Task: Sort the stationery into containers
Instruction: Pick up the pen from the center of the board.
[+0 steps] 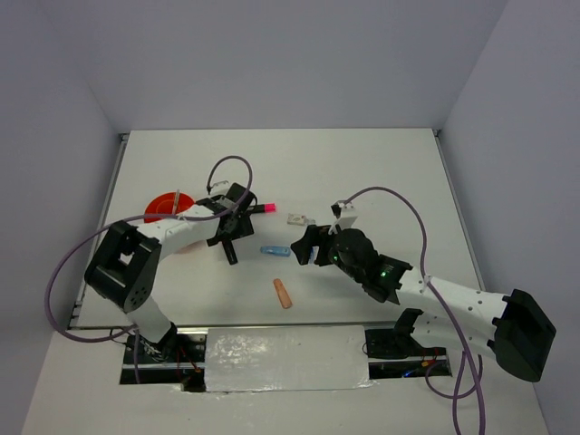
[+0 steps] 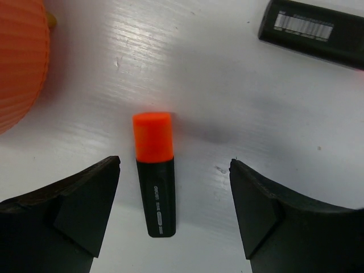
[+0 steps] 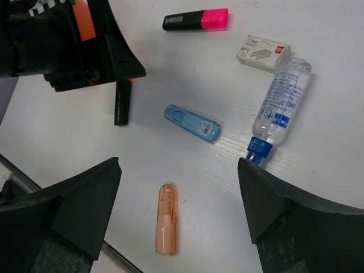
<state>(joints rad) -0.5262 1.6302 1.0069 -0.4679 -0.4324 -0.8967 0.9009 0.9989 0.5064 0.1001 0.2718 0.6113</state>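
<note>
Step in hand: pick-up of the orange-capped highlighter (image 2: 154,182). It lies flat on the counter (image 2: 227,102), below and between the jaws of the left gripper (image 2: 174,170), which stand wide apart and hold nothing.

Next move, as judged: descend, centre on the barrel (it sits nearer one jaw), close, and carry it to the orange tub (image 2: 20,62) nearby.

The pink-capped highlighter (image 2: 313,28) lies well clear. The right gripper (image 3: 179,170), jaws likewise apart, hovers near the blue marker (image 3: 192,123) and peach eraser (image 3: 166,226). No obstruction noted.

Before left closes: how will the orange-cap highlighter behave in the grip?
Probably stiff: the highlighter looks like hard black plastic. It is unlikely to roll, since it looks flat-sided and lies flat on the table. Its smooth sides might slip a little, so squeezing below the cap seems safer.
</note>
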